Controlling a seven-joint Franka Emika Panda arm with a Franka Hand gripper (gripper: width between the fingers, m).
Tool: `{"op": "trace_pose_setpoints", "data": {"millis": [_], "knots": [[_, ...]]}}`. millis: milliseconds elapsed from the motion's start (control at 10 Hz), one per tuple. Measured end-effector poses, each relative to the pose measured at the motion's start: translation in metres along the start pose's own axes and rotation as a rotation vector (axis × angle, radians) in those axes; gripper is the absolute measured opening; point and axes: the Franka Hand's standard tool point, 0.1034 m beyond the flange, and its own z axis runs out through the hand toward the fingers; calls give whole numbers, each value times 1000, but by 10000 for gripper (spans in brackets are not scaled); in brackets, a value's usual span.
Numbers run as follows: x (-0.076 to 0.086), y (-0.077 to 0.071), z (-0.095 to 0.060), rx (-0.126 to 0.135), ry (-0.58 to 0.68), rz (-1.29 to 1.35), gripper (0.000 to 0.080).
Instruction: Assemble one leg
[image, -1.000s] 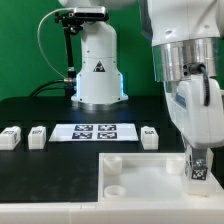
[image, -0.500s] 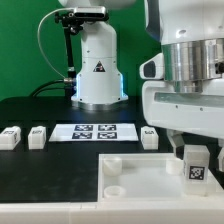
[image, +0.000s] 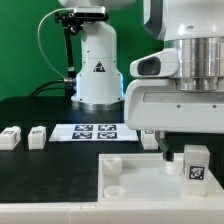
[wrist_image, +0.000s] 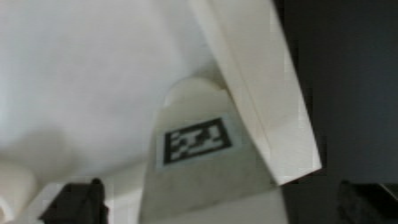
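Observation:
The leg (image: 195, 166), a small white square post with a black-and-white tag, stands upright at the near right corner of the large white rimmed panel (image: 135, 176). My gripper (image: 188, 150) hangs straight over it. One dark finger (image: 163, 149) stands clear of the leg's side; the other is out of view past the picture's right edge. In the wrist view the leg (wrist_image: 205, 150) stands between the dark fingers (wrist_image: 79, 203) with a gap on each side, on the panel (wrist_image: 98, 70) near its rim. The gripper (wrist_image: 222, 206) is open.
Two loose white legs (image: 10, 137) (image: 37, 136) lie on the black table at the exterior view's left, and a third (image: 149, 138) sits partly behind my hand. The marker board (image: 95, 131) lies in front of the robot base (image: 98, 70).
My hand has turned about its vertical axis over the leg. The finger that was against the leg now stands apart from it. The leg stays upright at the panel's corner.

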Motion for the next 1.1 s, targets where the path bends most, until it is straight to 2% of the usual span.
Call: {"op": "trace_pose_setpoints", "data": {"millis": [100, 200, 300, 400, 500, 700, 900, 1100], "knots": [[0, 0, 0, 0, 0, 34, 649], [0, 0, 0, 0, 0, 35, 545], [-1, -1, 0, 7, -4, 146, 545], [-2, -3, 0, 11, -6, 263, 388], [-2, 0, 1, 7, -12, 358, 301], [-2, 1, 1, 6, -14, 533, 300], [-7, -2, 1, 7, -55, 1107, 299], [-4, -1, 0, 28, -91, 1415, 295]]}}
